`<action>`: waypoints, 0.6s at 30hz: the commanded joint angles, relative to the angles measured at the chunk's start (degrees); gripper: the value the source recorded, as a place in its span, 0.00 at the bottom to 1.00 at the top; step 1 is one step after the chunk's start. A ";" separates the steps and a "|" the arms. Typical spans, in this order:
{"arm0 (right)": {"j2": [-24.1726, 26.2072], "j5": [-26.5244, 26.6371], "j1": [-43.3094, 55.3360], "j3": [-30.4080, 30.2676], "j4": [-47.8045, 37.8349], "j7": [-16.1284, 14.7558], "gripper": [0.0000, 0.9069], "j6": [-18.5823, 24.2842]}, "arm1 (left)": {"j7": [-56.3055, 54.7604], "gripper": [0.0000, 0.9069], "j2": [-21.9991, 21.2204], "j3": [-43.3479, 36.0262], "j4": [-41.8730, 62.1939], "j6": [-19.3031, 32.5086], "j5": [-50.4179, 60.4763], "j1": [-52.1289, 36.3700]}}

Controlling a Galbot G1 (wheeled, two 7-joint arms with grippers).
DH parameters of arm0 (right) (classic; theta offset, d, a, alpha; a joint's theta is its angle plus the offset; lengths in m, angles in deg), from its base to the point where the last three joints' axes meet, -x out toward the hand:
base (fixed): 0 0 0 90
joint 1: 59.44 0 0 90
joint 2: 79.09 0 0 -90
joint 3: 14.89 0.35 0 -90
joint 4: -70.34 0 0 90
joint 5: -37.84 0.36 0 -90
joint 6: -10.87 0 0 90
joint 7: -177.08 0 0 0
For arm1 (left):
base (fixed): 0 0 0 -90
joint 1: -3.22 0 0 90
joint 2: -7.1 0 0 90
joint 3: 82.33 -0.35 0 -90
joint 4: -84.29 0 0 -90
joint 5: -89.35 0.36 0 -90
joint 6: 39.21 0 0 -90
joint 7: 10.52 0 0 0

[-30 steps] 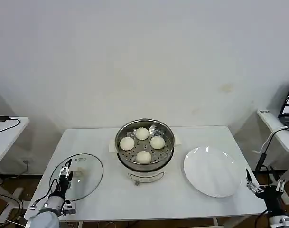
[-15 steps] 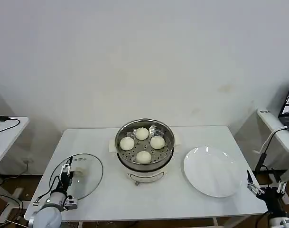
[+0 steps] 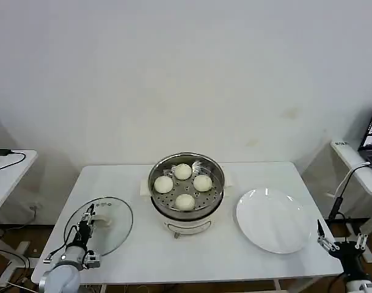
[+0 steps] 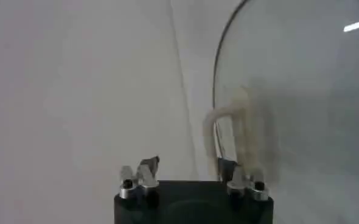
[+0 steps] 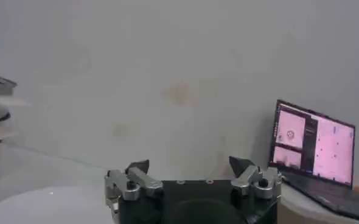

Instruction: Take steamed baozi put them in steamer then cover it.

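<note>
Baozi [image 3: 184, 201], all four of them, sit on the perforated tray of the steamer [image 3: 186, 210] at the centre of the head view, so by my read only the covering step is left. That step turns on the glass lid [image 3: 112, 229], lying flat on the worktop [image 3: 149, 256] at lower left, well apart from the pot and to its left. The left tool [image 3: 86, 221] is right there at the lid's handle, by far the nearer of the two. The steamer lies up and to the right of it, so the carry should run rightward across the frame. In the left wrist view the left tool [image 4: 191, 176] has its fingers [image 4: 144, 173] spread wide and empty, with the pale lid handle [image 4: 231, 131] just ahead of one fingertip and the lid's rim curving away at upper right. The right tool [image 3: 338, 245] sits at the lower right corner of the head view, off the worktop's corner beside the bare white plate [image 3: 274, 221], and it looks idle. In the right wrist view the right tool [image 5: 191, 173] is also spread wide, holding nothing, with a laptop [image 5: 316, 146] at the right. Against the frame a second back, the left tool has moved a little to the right in the picture, while lid, steamer and buns have not shifted.
</note>
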 commanded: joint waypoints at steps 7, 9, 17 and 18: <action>-0.43 -0.31 -0.27 -0.44 0.70 0.08 1.00 0.05 | -4.02 0.00 -0.48 1.66 -1.77 1.73 1.20 0.83; -0.46 -0.41 -0.29 -0.86 0.81 0.12 1.00 0.00 | -5.01 0.00 -0.60 2.59 -3.82 1.67 0.91 1.87; -0.39 -0.92 -0.14 -2.63 1.00 0.22 1.00 -0.09 | -3.62 0.00 1.05 4.62 -15.20 -1.47 -5.96 6.35; -0.36 -0.90 -0.12 -2.83 1.01 0.20 1.00 -0.11 | -2.83 0.00 1.68 4.87 -16.95 -2.19 -7.16 6.81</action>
